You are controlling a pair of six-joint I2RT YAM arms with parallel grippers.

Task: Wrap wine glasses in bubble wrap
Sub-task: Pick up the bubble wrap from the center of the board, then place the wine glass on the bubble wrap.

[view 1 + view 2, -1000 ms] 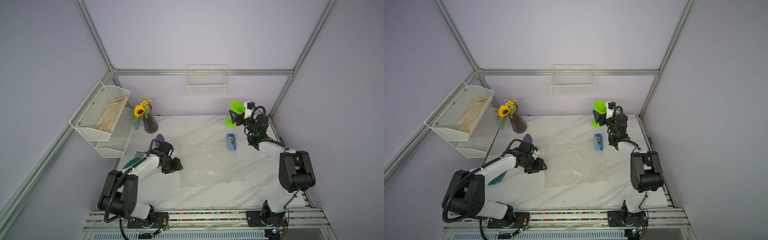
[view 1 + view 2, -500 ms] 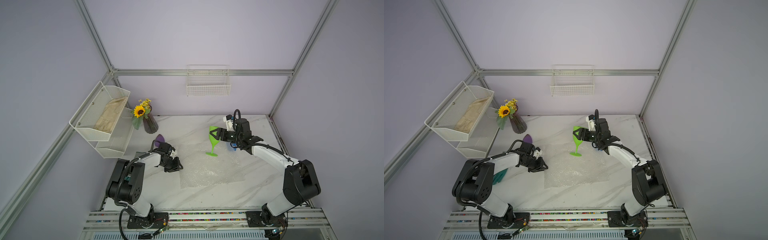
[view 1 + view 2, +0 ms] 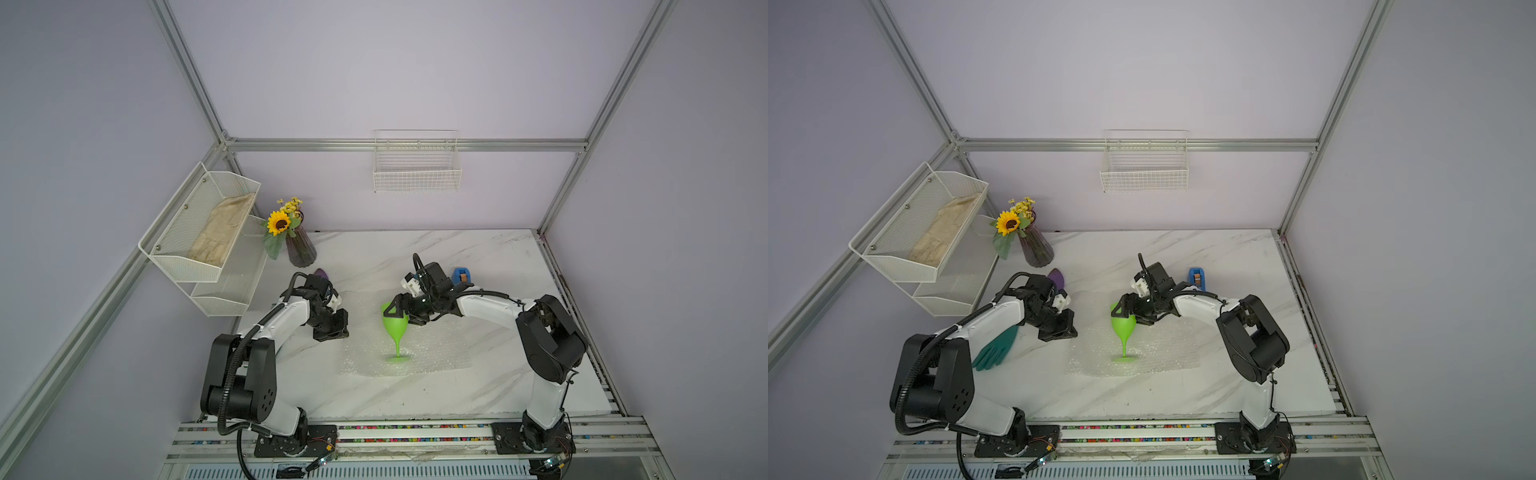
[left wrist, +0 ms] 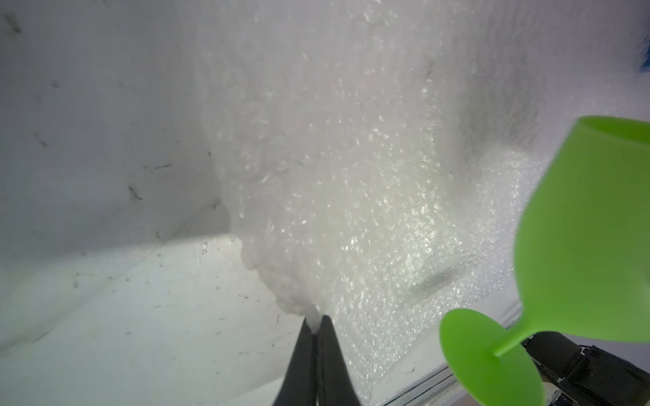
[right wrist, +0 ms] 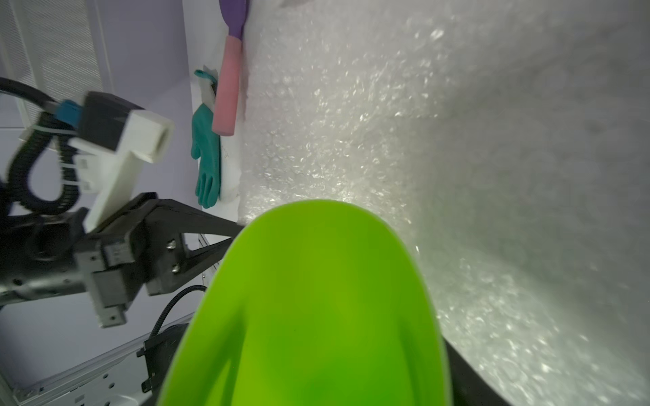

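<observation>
The lime-green wine glass (image 3: 395, 323) (image 3: 1123, 327) stands upright over the middle of the bubble wrap (image 3: 436, 353) (image 3: 1163, 349), its round foot on or just above the sheet. My right gripper (image 3: 400, 311) (image 3: 1128, 309) is shut on its bowl, and the bowl (image 5: 316, 298) hides most of the fingers in the right wrist view. My left gripper (image 3: 331, 331) (image 3: 1059, 332) (image 4: 316, 325) is shut at the sheet's left edge, pinching a bunched bit of bubble wrap (image 4: 351, 175). The glass (image 4: 580, 246) is close beside it.
A purple vase with a sunflower (image 3: 300, 249) stands at the back left, and a blue tape dispenser (image 3: 461, 276) behind the right arm. A teal glove (image 3: 996, 349) and a purple-and-pink spatula (image 5: 228, 88) lie left of the sheet. A white wire rack (image 3: 199, 232) is on the left wall and a basket (image 3: 417, 170) on the back wall.
My right arm carried the glass from the back right corner to the middle of the sheet and lowered it. My left gripper closed on the sheet's left edge.
</observation>
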